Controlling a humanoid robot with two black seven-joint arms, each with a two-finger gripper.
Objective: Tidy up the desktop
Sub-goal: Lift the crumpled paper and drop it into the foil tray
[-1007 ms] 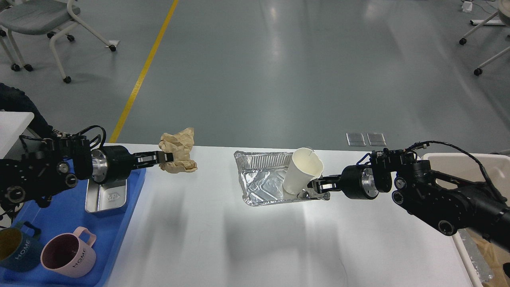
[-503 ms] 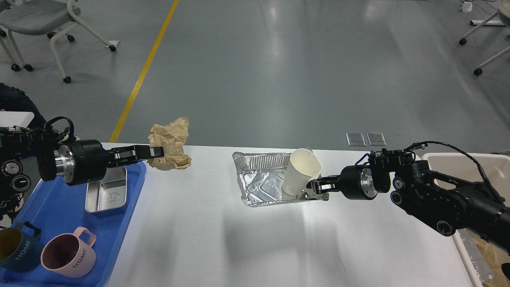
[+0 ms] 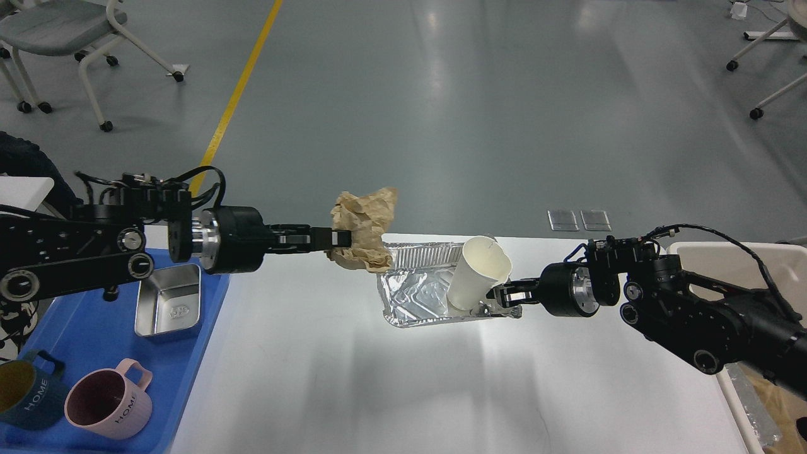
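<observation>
The white desktop [image 3: 328, 378] fills the lower middle of the head view. My left gripper [image 3: 337, 239] is shut on a crumpled brown paper wad [image 3: 365, 230] and holds it in the air just left of a silver foil tray [image 3: 416, 293]. A white paper cup [image 3: 476, 271] stands tilted inside the foil tray at its right end. My right gripper [image 3: 504, 297] is shut on the foil tray's right rim, beside the cup's base.
A blue plastic tray [image 3: 82, 353] at the left edge holds a small steel dish [image 3: 169, 306], a pink mug [image 3: 104, 400] and a dark blue mug [image 3: 22, 391]. A white bin [image 3: 750, 265] stands at the right edge. Office chairs stand on the floor beyond.
My left gripper has carried the paper wad to the right, from near the blue tray to the foil tray's left end. The right gripper, foil tray and cup have stayed put.
</observation>
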